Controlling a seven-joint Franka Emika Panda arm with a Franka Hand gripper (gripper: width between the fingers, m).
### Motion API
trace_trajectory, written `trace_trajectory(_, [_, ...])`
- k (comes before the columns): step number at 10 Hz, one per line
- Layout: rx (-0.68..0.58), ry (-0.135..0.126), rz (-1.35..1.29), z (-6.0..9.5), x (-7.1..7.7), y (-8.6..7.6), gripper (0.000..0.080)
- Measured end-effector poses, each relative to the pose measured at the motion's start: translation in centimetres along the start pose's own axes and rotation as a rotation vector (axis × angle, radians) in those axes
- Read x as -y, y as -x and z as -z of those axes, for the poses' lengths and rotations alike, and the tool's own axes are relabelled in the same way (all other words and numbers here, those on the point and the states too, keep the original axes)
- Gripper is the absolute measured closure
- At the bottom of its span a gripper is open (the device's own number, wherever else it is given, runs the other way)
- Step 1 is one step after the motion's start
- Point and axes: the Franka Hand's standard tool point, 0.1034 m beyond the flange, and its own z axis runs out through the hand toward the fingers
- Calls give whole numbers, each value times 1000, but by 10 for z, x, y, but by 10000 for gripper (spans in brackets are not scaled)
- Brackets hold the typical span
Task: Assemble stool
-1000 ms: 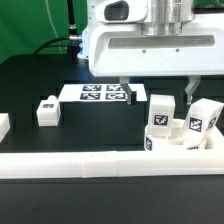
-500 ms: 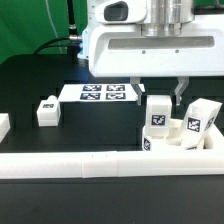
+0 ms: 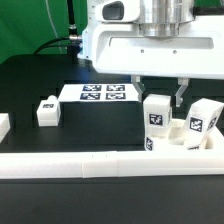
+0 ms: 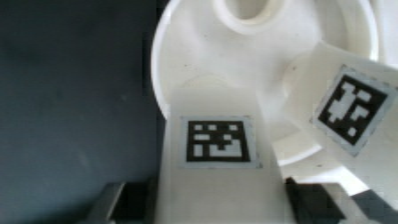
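Note:
The round white seat lies at the exterior view's right, behind the rail, and it shows at the upper right of the wrist view. One tagged leg stands upright on it. My gripper reaches down over this leg with a finger on each side. In the wrist view the leg fills the space between the dark pads, so the gripper is shut on it. A second leg stands tilted on the seat's far right and also shows in the wrist view. A third leg lies on the table at the left.
The marker board lies flat behind the seat, left of the gripper. A long white rail runs across the front. A small white piece shows at the left edge. The table is black.
The fingers have come together from a wide spread to the leg's two sides. The gripper has stayed in place over the leg.

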Motion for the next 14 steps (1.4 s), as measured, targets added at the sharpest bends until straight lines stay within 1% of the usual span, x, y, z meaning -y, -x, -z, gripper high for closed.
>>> trace_trajectory(2, [-15, -7, -226, 0, 2, 4, 462])
trace_trajectory(3, [-13, -10, -310, 0, 5, 8, 462])
trace_trajectory(5, [4, -28, -553, -2, 12, 14, 462])
trace_trajectory(6, [6, -44, -641, -1, 14, 15, 462])
trace_trajectory(7, [11, -48, -689, -1, 15, 15, 462])
trace_trajectory(8, [22, -55, -792, -2, 16, 16, 462])
trace_trajectory(10, [25, -55, -870, -2, 17, 17, 462])
trace_trajectory(11, [34, -60, -958, -2, 18, 17, 462])
trace_trajectory(12, [45, -64, -1053, -2, 19, 18, 462])
trace_trajectory(13, [68, -68, -1220, -2, 21, 21, 462])
trace_trajectory(14, [82, -83, -1347, -3, 22, 22, 462])
